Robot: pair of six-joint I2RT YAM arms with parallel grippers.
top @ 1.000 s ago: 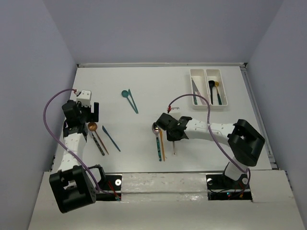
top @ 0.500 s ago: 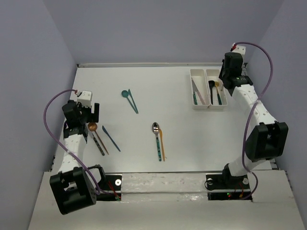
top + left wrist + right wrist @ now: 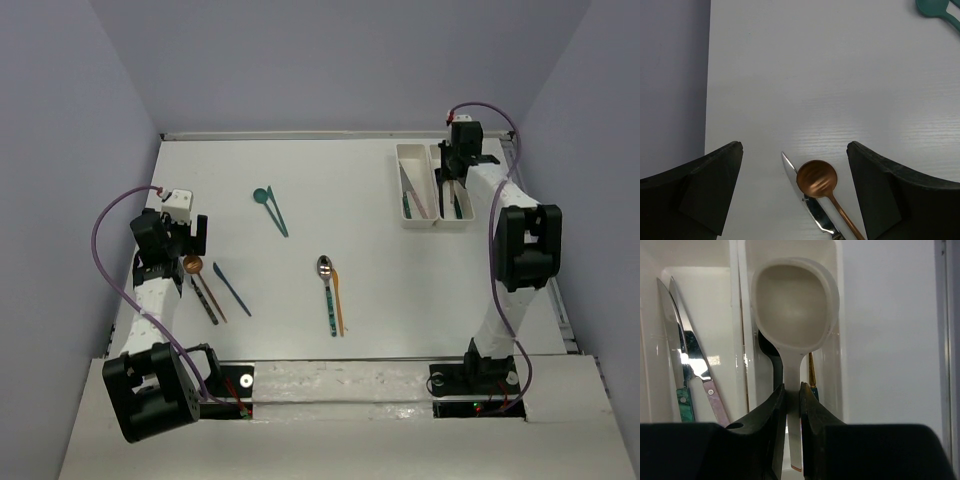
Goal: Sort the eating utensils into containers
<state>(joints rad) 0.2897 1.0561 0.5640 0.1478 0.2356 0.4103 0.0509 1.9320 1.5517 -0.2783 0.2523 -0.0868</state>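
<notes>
The left gripper (image 3: 795, 146) hovers near the left edge of the table (image 3: 400, 290), its jaws fully released and holding nothing. Between its fingers, in the left wrist view, lie a copper spoon (image 3: 816, 178) and a silver-bladed knife (image 3: 790, 167), touching side by side on the table. Just beside them to the right lies a blue knife (image 3: 232, 289). Farther toward the far edge, a teal spoon (image 3: 262, 196) and a teal knife (image 3: 277, 218) lie together. Near the table centre, a silver-bowled spoon (image 3: 326, 285) with a teal handle lies alongside an orange utensil (image 3: 339, 305), the two close and parallel. The containers (image 3: 420, 224) sit at the far right corner of the table. The left compartment holds two knives (image 3: 690, 347); the right compartment holds a black utensil (image 3: 767, 347) and a gold spoon with a dark green handle. The right gripper (image 3: 792, 390) is positioned above the right compartment, its fingers clenched on the handle of a beige spoon (image 3: 794, 307). The spoon's bowl faces up, over the far end of that compartment.
</notes>
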